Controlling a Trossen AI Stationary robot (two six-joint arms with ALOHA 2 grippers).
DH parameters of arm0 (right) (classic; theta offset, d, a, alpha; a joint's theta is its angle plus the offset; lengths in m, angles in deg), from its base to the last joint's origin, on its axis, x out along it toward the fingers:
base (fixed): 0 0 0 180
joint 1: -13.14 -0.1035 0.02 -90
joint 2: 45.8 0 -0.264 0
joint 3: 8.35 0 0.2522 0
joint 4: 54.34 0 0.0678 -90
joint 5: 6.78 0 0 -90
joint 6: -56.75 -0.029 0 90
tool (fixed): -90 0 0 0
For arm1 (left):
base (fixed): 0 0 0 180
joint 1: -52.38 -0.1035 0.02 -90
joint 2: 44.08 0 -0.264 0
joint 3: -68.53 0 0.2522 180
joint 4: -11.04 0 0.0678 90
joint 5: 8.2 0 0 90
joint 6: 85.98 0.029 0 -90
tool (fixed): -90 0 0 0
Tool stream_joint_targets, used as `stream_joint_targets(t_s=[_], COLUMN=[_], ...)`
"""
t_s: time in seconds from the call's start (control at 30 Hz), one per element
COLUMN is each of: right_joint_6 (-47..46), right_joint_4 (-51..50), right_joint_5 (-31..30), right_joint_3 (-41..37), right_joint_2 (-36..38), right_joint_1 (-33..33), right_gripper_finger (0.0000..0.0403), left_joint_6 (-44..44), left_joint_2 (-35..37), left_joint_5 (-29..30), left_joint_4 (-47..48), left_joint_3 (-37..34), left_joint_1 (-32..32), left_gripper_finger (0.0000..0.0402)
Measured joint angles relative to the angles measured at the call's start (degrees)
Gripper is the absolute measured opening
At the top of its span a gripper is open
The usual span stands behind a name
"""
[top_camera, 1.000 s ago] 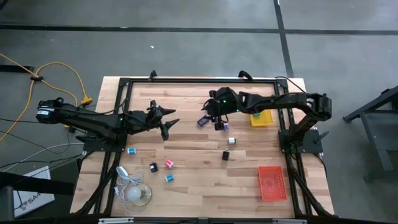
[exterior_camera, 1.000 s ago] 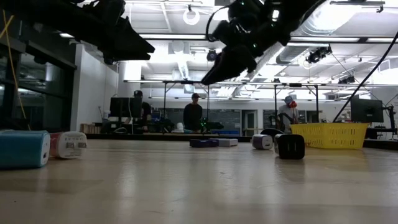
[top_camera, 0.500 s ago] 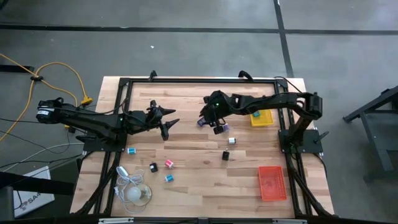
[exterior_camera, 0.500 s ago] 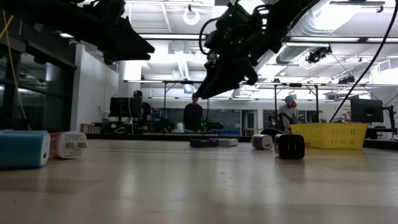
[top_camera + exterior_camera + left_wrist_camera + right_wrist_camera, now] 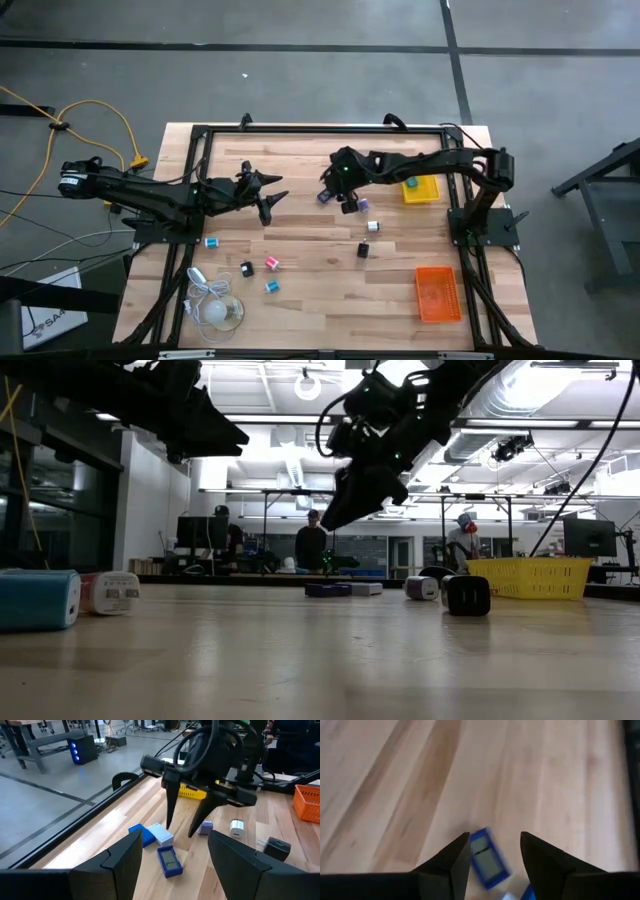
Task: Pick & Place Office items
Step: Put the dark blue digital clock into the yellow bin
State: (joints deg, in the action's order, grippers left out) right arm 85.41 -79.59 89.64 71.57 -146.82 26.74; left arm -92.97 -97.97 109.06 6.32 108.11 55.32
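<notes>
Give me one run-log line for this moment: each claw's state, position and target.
right claw: open, empty, above blue item | left claw: open, empty, hovering mid-table | yellow tray: behind right arm

Wooden table (image 5: 300,225) carries office items (image 5: 271,263) (scattered), two trays (image 5: 437,293).

I worked in a big open lab hall: exposed ceiling ducts (image 5: 500,400), long strip lights (image 5: 290,420), benches with monitors (image 5: 195,530), people (image 5: 312,545) standing behind my wooden table (image 5: 300,235).
</notes>
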Motion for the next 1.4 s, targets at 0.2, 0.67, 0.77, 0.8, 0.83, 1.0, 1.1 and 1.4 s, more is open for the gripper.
stream_joint_targets(t_s=[0.2,0.67,0.77,0.8,0.83,1.0,1.1,1.4], right_joint_6=[3.8,18.5,18.3,18.3,18.3,17.6,17.9,17.9], right_joint_4=[-14.8,-25.0,-25.5,-25.4,-25.2,-24.3,-24.0,-24.5], right_joint_5=[1.6,5.8,7.4,8.1,8.6,6.7,5.5,7.3], right_joint_3=[10.9,18.8,18.8,18.8,18.8,18.8,18.8,18.7], right_joint_2=[-6.2,-11.1,-11.1,-11.1,-11.1,-11.1,-11.1,-12.6], right_joint_1=[0.2,0.7,1.2,1.5,1.7,2.4,2.2,2.3], right_gripper_finger=[0.0161,0.0161,0.0161,0.0161,0.0161,0.0161,0.0161,0.0208], left_joint_6=[-0.2,-0.4,-0.2,-0.2,-0.2,-0.2,-0.4,-0.2], left_joint_2=[0.0,0.0,0.0,0.0,0.0,0.0,0.0,0.0], left_joint_5=[0.0,0.0,0.0,0.0,0.0,0.0,0.0,0.0], left_joint_4=[-0.6,-2.2,-2.2,-2.2,-2.2,-2.2,-2.2,-2.2], left_joint_3=[0.0,0.0,0.0,0.0,0.0,0.0,0.0,0.0], left_joint_1=[0.0,-0.1,-0.1,-0.1,-0.1,-0.1,-0.1,-0.1], left_gripper_finger=[0.0218,0.0218,0.0218,0.0218,0.0218,0.0218,0.0218,0.0218])
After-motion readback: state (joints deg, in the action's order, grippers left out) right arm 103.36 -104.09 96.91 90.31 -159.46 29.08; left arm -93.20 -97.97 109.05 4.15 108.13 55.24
